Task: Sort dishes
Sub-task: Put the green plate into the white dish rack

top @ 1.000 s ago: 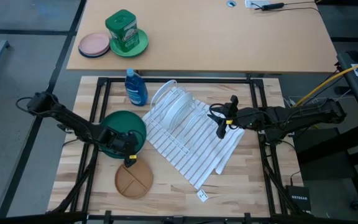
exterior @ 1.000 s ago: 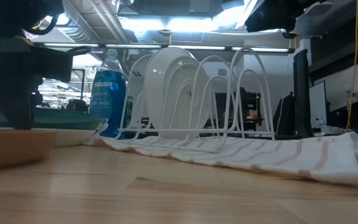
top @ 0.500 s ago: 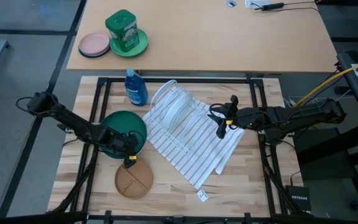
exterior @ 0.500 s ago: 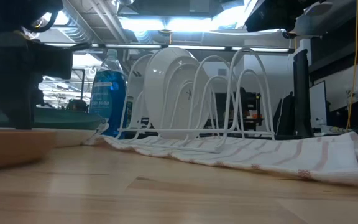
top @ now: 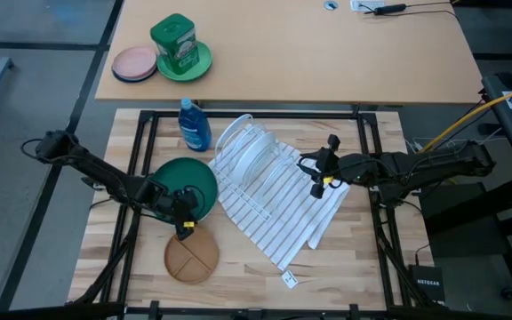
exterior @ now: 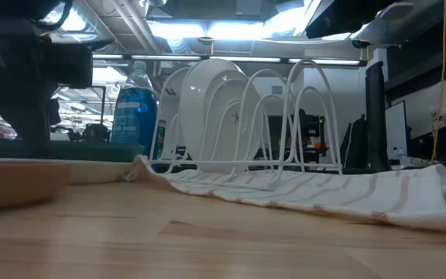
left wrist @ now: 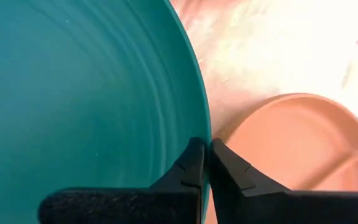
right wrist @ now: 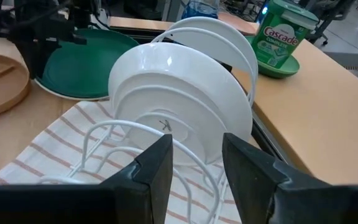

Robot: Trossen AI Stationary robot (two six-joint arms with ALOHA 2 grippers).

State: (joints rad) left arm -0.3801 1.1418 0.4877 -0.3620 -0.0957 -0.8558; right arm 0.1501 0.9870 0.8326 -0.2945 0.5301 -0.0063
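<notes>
Both arms are dark, near-black, built of slim jointed segments with rounded housings at the joints and thin black cables looping alongside. The left pincer carries a small yellow mark by its tip; its fingers are matte black, wedge-shaped, with a rough, foam-like black block at their base. The right pincer also shows a yellow fleck; its fingers are broad, smooth, black tapered blades with angular edges.
</notes>
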